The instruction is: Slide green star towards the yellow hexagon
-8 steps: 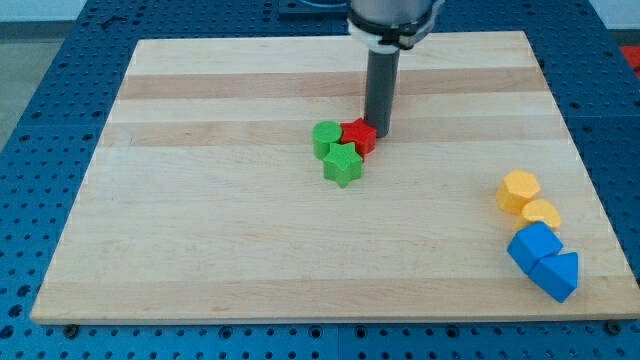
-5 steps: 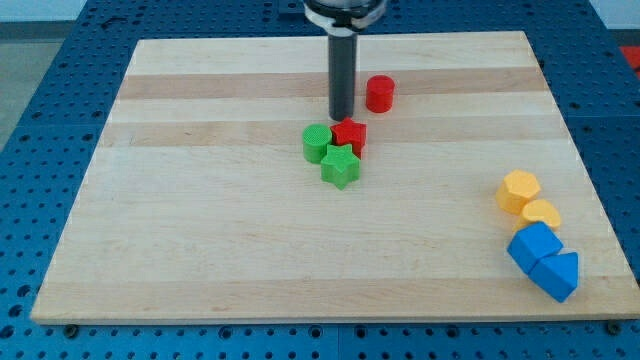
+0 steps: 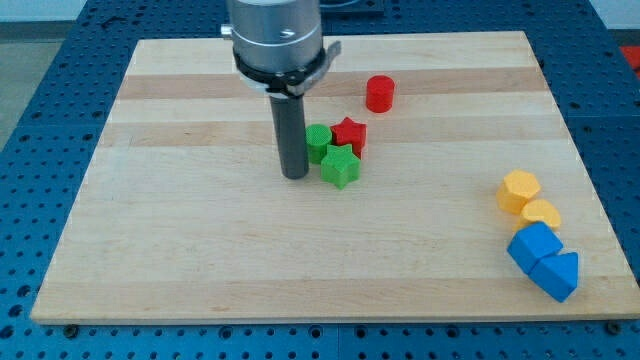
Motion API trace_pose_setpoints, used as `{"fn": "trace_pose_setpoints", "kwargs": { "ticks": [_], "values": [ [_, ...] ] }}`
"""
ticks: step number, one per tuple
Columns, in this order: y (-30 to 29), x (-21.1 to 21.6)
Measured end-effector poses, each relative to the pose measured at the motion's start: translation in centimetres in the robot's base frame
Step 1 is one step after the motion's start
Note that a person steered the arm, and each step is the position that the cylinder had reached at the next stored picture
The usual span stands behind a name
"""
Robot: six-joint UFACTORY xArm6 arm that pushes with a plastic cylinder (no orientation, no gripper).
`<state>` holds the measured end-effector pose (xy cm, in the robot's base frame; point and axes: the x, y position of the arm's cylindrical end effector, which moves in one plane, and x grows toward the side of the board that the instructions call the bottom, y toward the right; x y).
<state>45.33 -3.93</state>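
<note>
The green star (image 3: 340,165) lies near the board's middle, touching a red star (image 3: 349,134) above it and a green cylinder (image 3: 318,142) at its upper left. My tip (image 3: 294,175) rests on the board just left of the green star and below-left of the green cylinder, a small gap away. The yellow hexagon (image 3: 519,190) sits far to the view's right, near the board's right edge.
A red cylinder (image 3: 379,93) stands above-right of the cluster. Below the yellow hexagon lie a second yellow block (image 3: 542,214), a blue block (image 3: 533,247) and a blue triangular block (image 3: 557,274), all touching in a row. The wooden board (image 3: 200,260) rests on a blue perforated table.
My tip has moved from the right of the red star, around the top of the cluster, to the left of the green star. The cluster has shifted slightly left; the red cylinder is uncovered.
</note>
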Motion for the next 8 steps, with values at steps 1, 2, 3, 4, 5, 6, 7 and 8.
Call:
{"fn": "trace_pose_setpoints", "kwargs": {
  "ticks": [1, 2, 3, 4, 5, 6, 7, 8],
  "values": [
    [3.3, 0.0],
    [5.9, 0.0],
    [8.2, 0.0],
    [10.1, 0.1],
    [13.4, 0.1],
    [13.9, 0.1],
    [14.4, 0.1],
    [16.0, 0.1]
  ]
}}
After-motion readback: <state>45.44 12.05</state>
